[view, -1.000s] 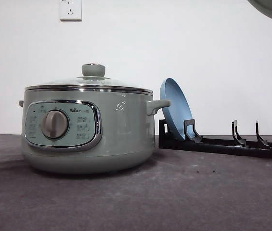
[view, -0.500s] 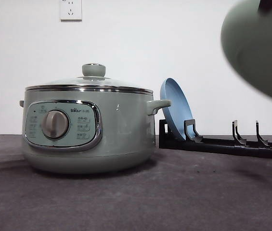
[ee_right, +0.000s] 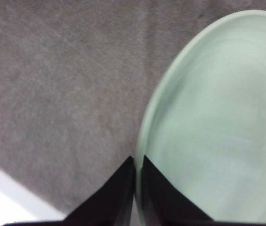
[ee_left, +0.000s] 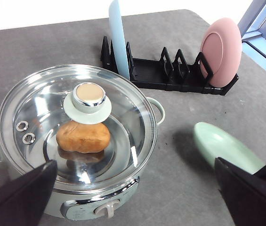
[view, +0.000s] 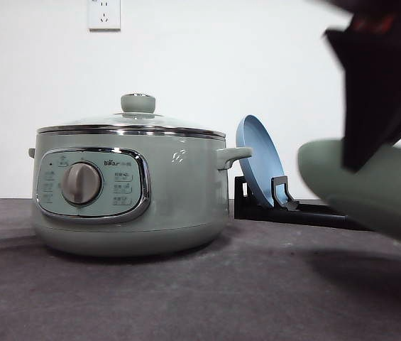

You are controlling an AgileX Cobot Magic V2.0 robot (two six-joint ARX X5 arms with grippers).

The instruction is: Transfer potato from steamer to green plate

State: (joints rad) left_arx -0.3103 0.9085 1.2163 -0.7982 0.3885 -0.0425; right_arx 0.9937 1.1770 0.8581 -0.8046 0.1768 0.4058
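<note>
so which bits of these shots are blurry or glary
Right wrist view: green plate smeared, soft. Front view: same plate and right gripper blurred near the lens, steamer sharp. Left wrist view: ceiling light glares on the glass lid, potato readable through it.

I get even, bright indoor light from above. The steamer (view: 130, 186) casts a soft shadow on the grey table (view: 186, 298), and its glass lid (ee_left: 76, 125) throws small white glints. In the front view, the green plate (view: 370, 188) is smeared with blur. My right wrist view is soft throughout, with a washed-out white patch at one corner.
</note>
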